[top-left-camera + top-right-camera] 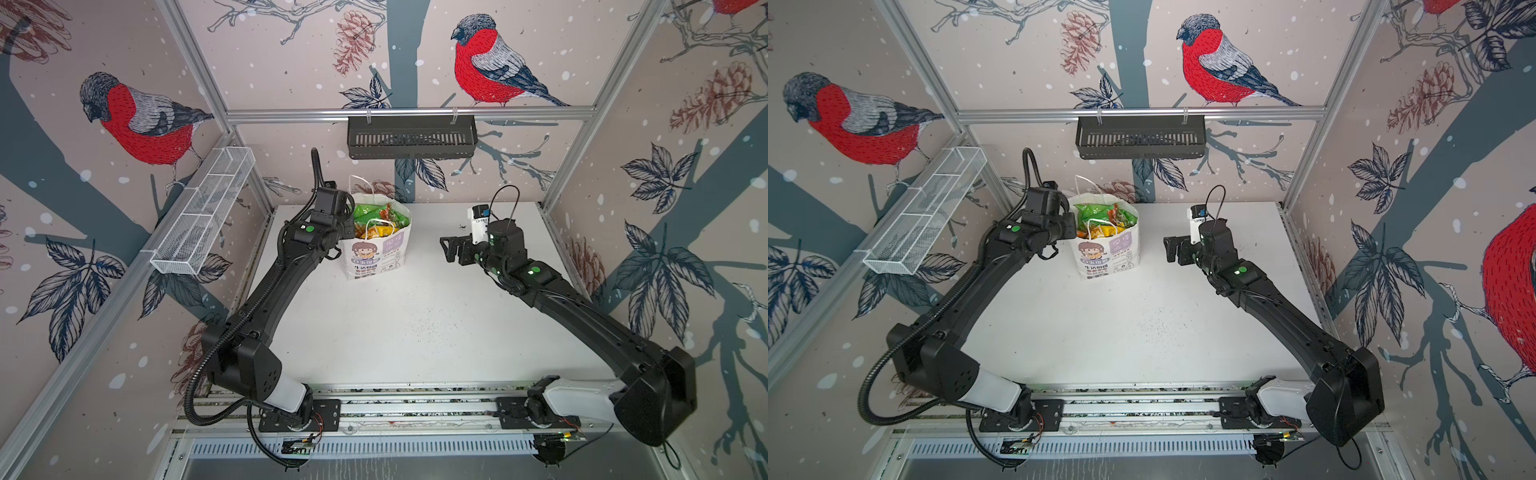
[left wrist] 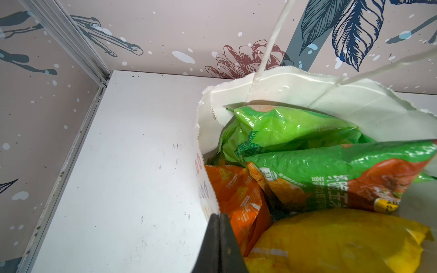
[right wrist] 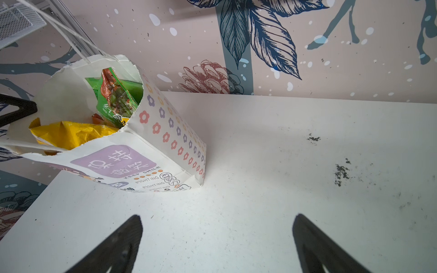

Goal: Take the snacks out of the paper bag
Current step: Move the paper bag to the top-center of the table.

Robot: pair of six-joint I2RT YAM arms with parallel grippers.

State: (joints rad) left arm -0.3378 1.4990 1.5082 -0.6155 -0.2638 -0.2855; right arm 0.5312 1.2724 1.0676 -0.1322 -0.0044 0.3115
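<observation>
Left wrist: pinching paper bag [image 2: 283,89] rim with closed left gripper [image 2: 220,238]. Steady bag so; lower wide-open right gripper [image 3: 217,215] from beside bag into its mouth, onto yellow snack [image 2: 331,241].

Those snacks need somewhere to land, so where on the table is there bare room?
Free: the wide white table in front of the paper bag, between the left arm and right arm, and the stretch between bag and open right pincer. Crowded: the bag's mouth, stuffed with snacks, the left pincer shut on its rim.
</observation>
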